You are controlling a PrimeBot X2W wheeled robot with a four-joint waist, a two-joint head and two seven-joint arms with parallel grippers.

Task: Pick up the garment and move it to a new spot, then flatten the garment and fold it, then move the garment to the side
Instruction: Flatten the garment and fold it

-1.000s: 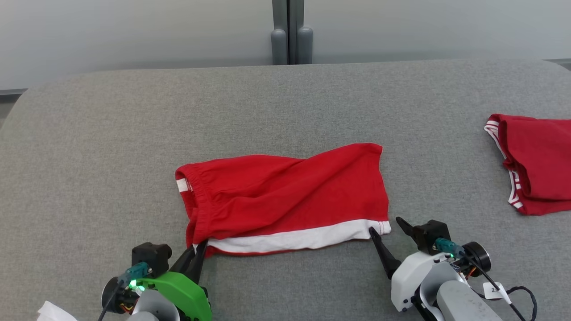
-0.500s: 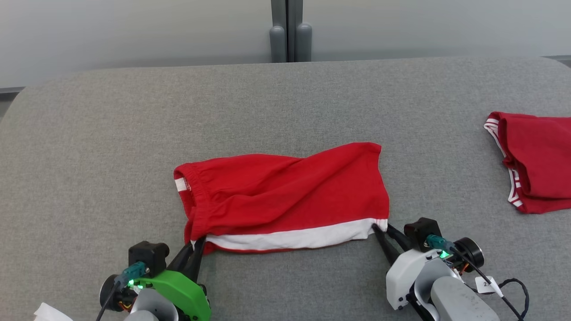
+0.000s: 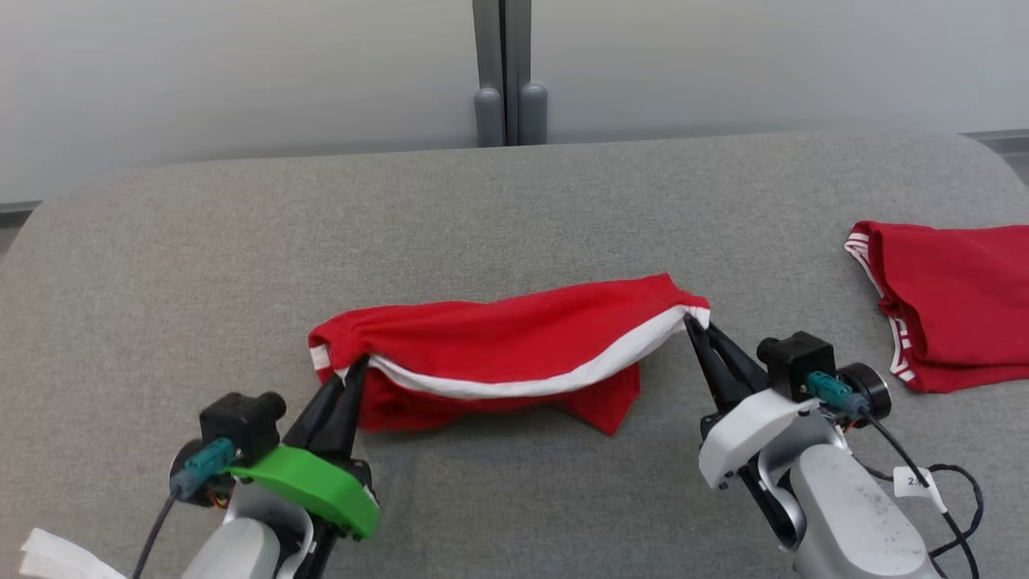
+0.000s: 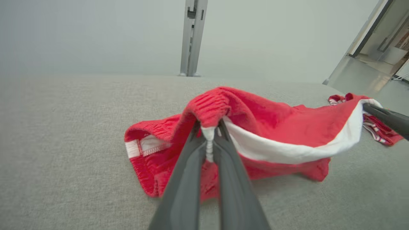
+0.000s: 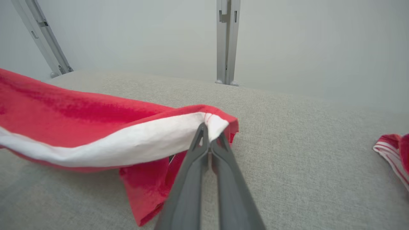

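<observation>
Now we are holding the red garment (image 3: 498,338) up by the two ends of its front edge, over the middle of the grey table (image 3: 514,201) and somewhat nearer the near edge than the far one. Our left gripper (image 3: 358,374) is pinching the end by the gathered waistband (image 4: 209,103). Its two dark fingers are drawn close together, with a small bunch of white trim squeezed between the tips, as the left wrist view is showing plainly. Our right gripper (image 3: 691,322) is clamping the opposite end, its fingers pressed tight against each other on the corner of the white band (image 5: 127,140).

Between the two grips the white band is sagging in a shallow curve, clear of the table. The red cloth behind it is arching up and over, while the lower part is hanging down and resting on the table. One red flap is lying flat beneath the right half of the band. On the left, the waistband's inner side is facing us, and a white patch is showing there.

A second red garment (image 3: 949,297), trimmed with white stripes, is lying by the table's right edge, well apart from ours. Beyond the far edge a grey post (image 3: 502,72) is standing against a pale wall.
</observation>
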